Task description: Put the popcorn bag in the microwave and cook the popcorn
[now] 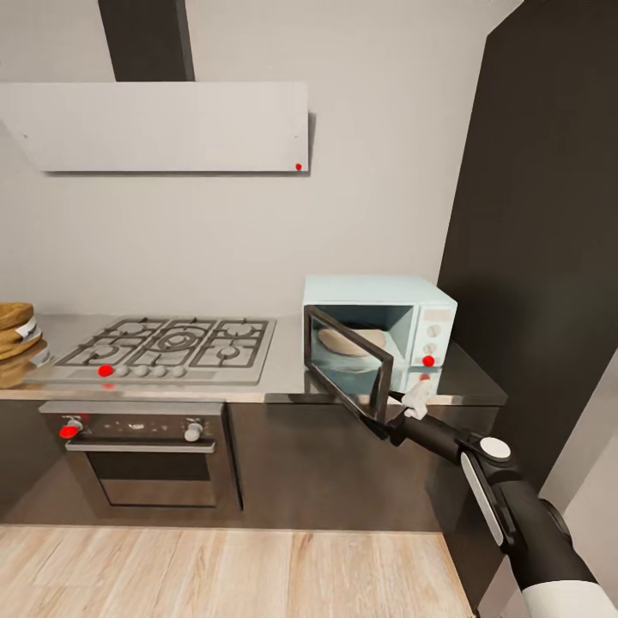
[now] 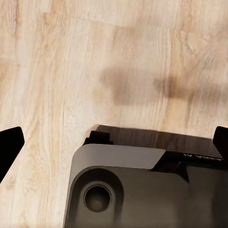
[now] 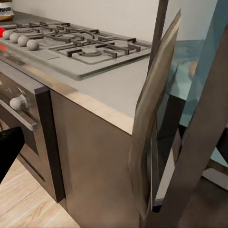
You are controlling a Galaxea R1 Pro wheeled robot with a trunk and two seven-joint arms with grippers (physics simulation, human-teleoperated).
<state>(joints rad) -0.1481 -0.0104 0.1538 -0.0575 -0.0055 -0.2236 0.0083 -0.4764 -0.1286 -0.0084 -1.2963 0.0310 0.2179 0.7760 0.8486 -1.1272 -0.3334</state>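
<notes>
The pale mint-blue microwave [image 1: 422, 311] stands at the right end of the grey countertop [image 1: 283, 379]. Its dark glass door [image 1: 348, 360] hangs half open toward me, and a tan round shape lies inside. Mustard-tan jars with white labels sit on the countertop at the far left edge of the head view, partly cut off. My right gripper [image 1: 407, 410] is at the door's lower free edge; in the right wrist view the door [image 3: 152, 118] is very close and one dark fingertip [image 3: 8, 149] stands wide of it. My left gripper [image 2: 114, 145] hangs open over the floor.
A gas hob [image 1: 172, 343] is set into the countertop between jars and microwave, above a built-in oven [image 1: 146, 455]. A flat grey hood [image 1: 163, 124] hangs above. A tall dark cabinet [image 1: 541, 215] rises right of the microwave. Light wood floor [image 1: 215, 575] lies below; my dark base [image 2: 142, 190] is under the left wrist.
</notes>
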